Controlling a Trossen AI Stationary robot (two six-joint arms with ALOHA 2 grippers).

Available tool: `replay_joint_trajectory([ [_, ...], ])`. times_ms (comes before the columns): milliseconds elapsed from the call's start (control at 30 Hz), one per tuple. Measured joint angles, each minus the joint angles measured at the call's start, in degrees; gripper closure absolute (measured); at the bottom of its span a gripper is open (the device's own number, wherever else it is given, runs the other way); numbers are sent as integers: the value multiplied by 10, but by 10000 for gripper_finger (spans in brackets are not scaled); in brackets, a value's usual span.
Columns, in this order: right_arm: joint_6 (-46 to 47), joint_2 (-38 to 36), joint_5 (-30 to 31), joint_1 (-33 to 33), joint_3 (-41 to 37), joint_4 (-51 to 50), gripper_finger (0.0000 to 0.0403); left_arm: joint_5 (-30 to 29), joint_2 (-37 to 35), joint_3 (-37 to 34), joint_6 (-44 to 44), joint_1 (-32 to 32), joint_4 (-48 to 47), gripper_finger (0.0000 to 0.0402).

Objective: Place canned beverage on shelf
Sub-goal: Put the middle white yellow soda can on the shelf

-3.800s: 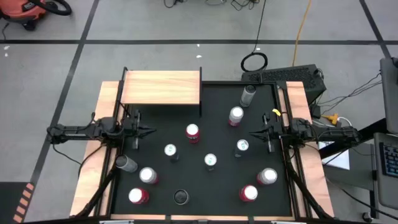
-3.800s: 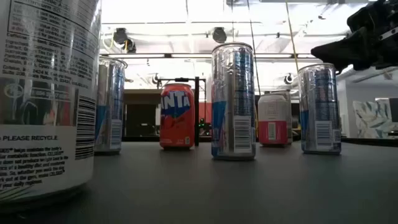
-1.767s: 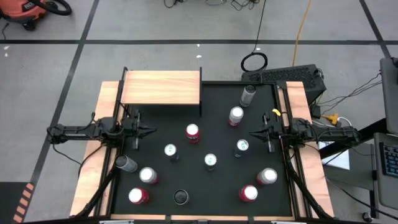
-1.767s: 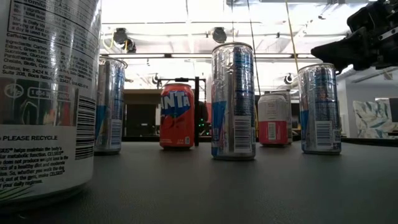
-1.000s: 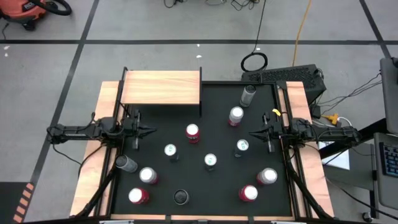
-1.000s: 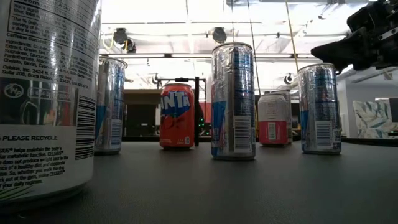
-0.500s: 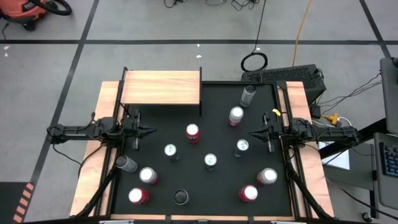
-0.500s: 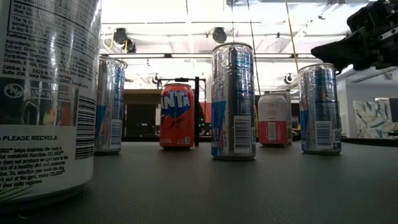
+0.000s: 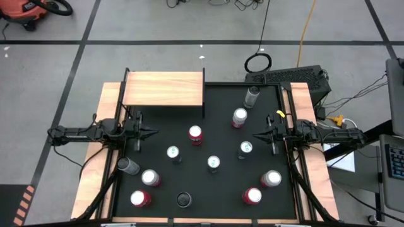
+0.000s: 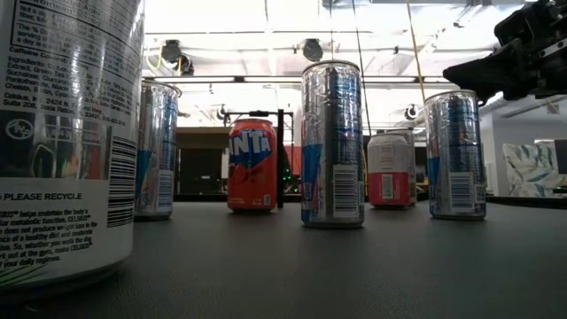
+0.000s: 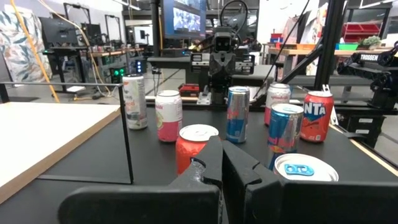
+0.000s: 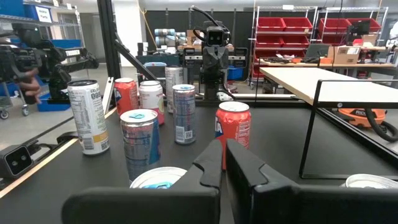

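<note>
Cans all stand on the black mat (image 9: 221, 189), none on the shelf (image 9: 164, 89). Shelf is the pale wood board on thin black supports at the far left corner of the table, top bare.

Left gripper (image 9: 153, 132) sits at the left edge of the mat, just in front of the shelf, pointing toward table centre. Fingers pressed together, holding nothing; the left wrist view (image 11: 222, 163) shows the two tips touching with no gap. Right gripper (image 9: 257, 134) mirrors it at the right edge, pointing inward, fingers slightly apart and empty, as seen in the right wrist view (image 12: 222, 163).

Can layout from above: orange soda can (image 9: 195, 134) near centre, closest to the shelf's front right corner but well apart from it. Two slim silver cans (image 9: 173, 153) and (image 9: 214, 164) just in front of it. Another slim can (image 9: 245, 149) near the right gripper. Pink-and-white can (image 9: 239, 117) and a tall pale can (image 9: 252, 96) at the far right. Three cans cluster front left (image 9: 141, 187), two front right (image 9: 262, 187), one dark-topped can (image 9: 184, 200) at the front edge.

Low view: orange soda can (image 10: 252, 166) upright, slim silver can (image 10: 332, 143) beside it, both free-standing.
</note>
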Motion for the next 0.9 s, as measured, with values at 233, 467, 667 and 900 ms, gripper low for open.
replay_joint_trajectory([
  [233,0,0,0,0,0,0,403,0,11,40,-29,0,-27,402],
  [467,0,0,0,0,0,0,403,-15,61,142,-29,0,-106,402],
  [667,0,0,0,0,0,0,403,-17,138,277,-24,0,-165,402],
  [900,0,0,0,0,0,0,403,-17,250,446,-26,0,-245,402],
])
